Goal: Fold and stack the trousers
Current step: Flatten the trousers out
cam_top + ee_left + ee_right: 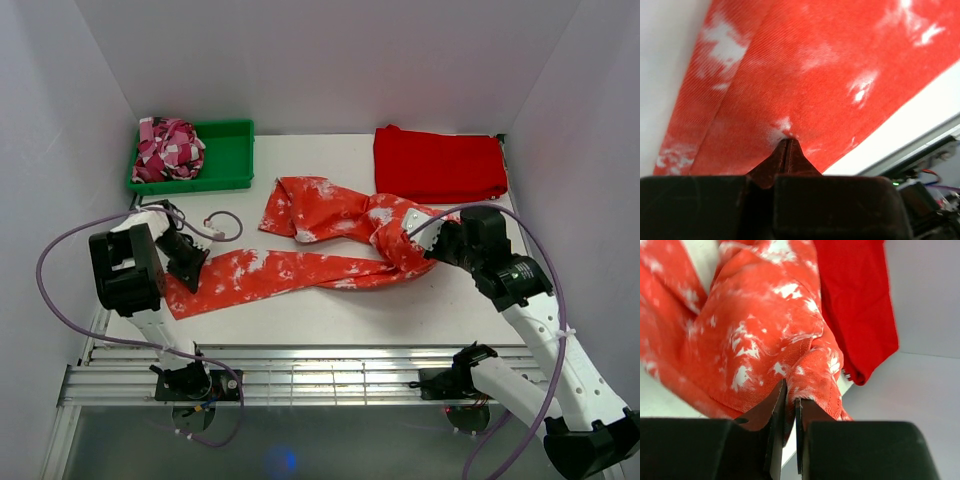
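White walls (330, 60) close in the white tabletop (400, 315) at its left, right and far edges. A slotted metal frame (330, 380) lines the near edge. The light is even.

The orange-red trousers (300, 268), splotched with white, lie unfolded across the table (350, 310). One leg stretches toward the near left, the other angles back toward the middle, and the waist is bunched at the right.

You see a green bin (228, 155) at the table's (330, 300) ten o'clock, holding crumpled pink-and-white cloth (168, 148); a folded plain red cloth (438, 163) lies at one o'clock.
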